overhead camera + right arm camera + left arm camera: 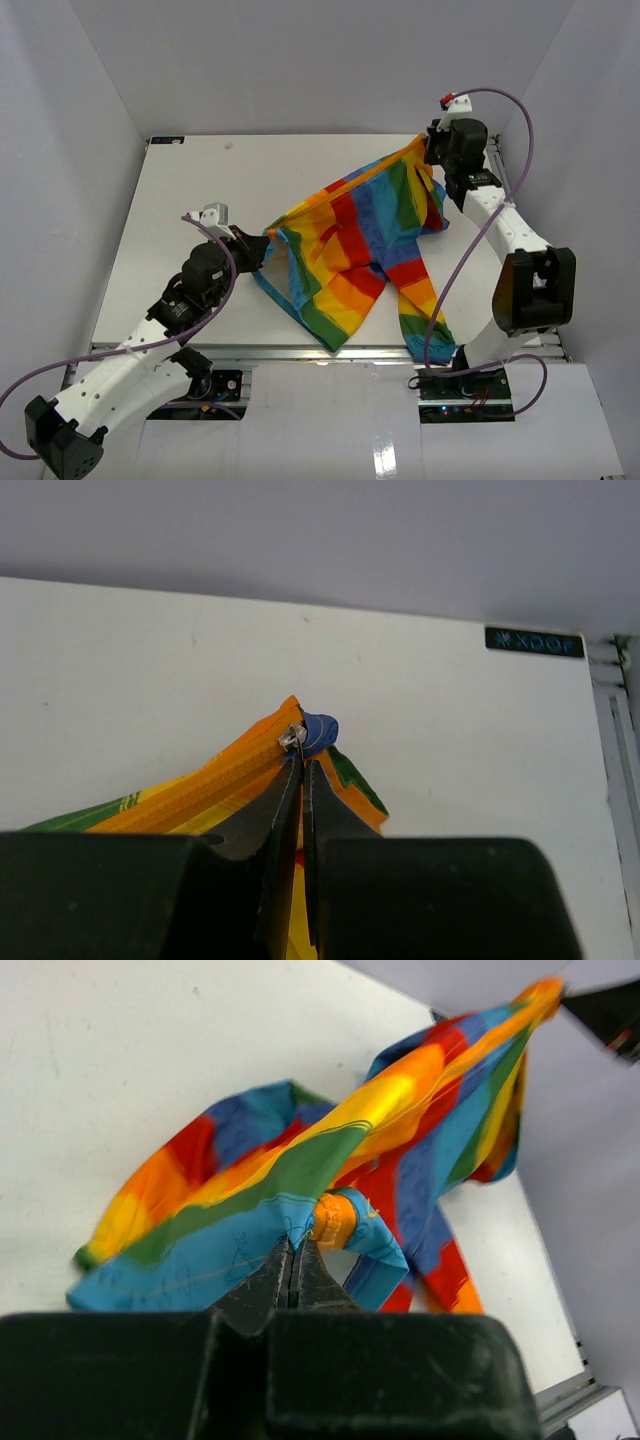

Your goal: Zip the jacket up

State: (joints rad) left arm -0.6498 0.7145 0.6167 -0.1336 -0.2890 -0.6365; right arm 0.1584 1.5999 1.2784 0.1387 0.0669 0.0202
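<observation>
Tension runs through the jacket [360,240], which is stretched above the table [170,200] between our two grippers, its loose folds trailing onto the surface toward the near edge. Our left gripper [293,1252] is closed tight on the light-blue hem trim [190,1260], just beside the orange bottom end of the zipper [333,1220]. Our right gripper [301,770], raised at the far right corner, has its fingers pinched together just under the metal slider [292,738], whether on the pull or on the cloth we cannot tell. The orange teeth look joined right up to the slider, beside a small blue tab [320,730], so we judge the pulling step at or near its end. Any travel left calls for a pull straight away from the left gripper, keeping the line taut; otherwise, a gentle release.
</observation>
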